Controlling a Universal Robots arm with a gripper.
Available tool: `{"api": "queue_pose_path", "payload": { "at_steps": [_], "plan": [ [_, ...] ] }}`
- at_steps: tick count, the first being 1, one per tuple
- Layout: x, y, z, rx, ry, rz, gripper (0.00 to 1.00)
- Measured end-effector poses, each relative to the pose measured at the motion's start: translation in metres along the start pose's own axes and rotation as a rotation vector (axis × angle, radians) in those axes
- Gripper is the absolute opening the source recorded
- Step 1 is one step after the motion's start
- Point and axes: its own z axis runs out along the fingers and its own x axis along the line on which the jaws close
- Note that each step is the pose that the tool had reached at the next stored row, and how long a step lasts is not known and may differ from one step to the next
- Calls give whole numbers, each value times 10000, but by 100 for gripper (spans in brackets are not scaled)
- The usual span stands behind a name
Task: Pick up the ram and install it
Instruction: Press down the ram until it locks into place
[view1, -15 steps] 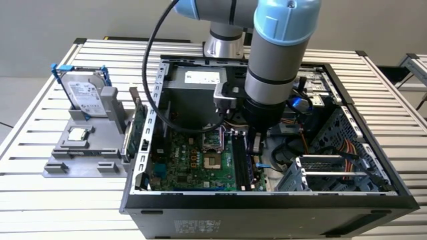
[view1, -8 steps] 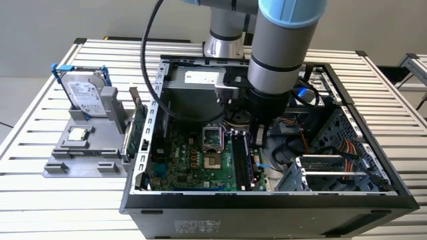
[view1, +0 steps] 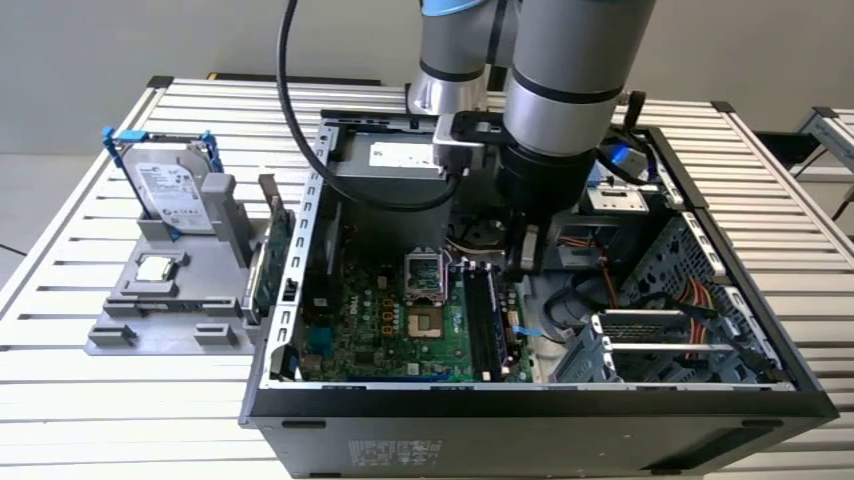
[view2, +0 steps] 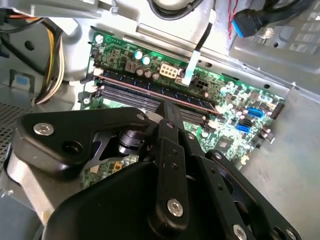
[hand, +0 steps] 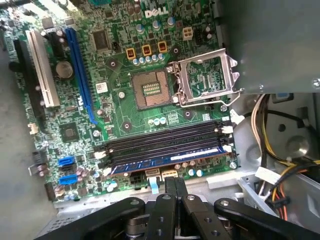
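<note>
Slatted metal table (view1: 80, 300) carrying an open computer case (view1: 534, 410) laid on its side, with a grey fixture (view1: 167, 320) just beside it toward the exterior view's left. That fixture stands a hard drive (view1: 174, 195) upright and rests a small chip (view1: 158, 267) flat, presumably so parts can be taken from above; a green card (view1: 271, 265) stands on edge between fixture and case wall.

Arm reaching down into the case, its gripper (hand: 175, 192) low over the edge of the motherboard (hand: 125, 115) next to the memory slots (hand: 165, 142). In both wrist views the fingers (hand: 167, 200) lie pressed together with nothing between them.

Ram (hand: 167, 161): a long narrow stick lying in the slot nearest the gripper, parallel to the empty slots beside it, its blue-labelled face showing in the first wrist view. It appears already placed in the slot; whether the end latches have closed cannot be told.

Closed fingers just beside the stick would suit pressing it down rather than grasping it. CPU socket (hand: 150, 90) open, its retention frame (hand: 207, 75) swung aside.
</note>
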Motion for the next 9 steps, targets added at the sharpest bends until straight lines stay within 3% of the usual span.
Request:
{"api": "queue_pose_path", "payload": {
  "at_steps": [9],
  "plan": [
    [0, -1, -10, -1, -1, 0, 0]
  ]
}}
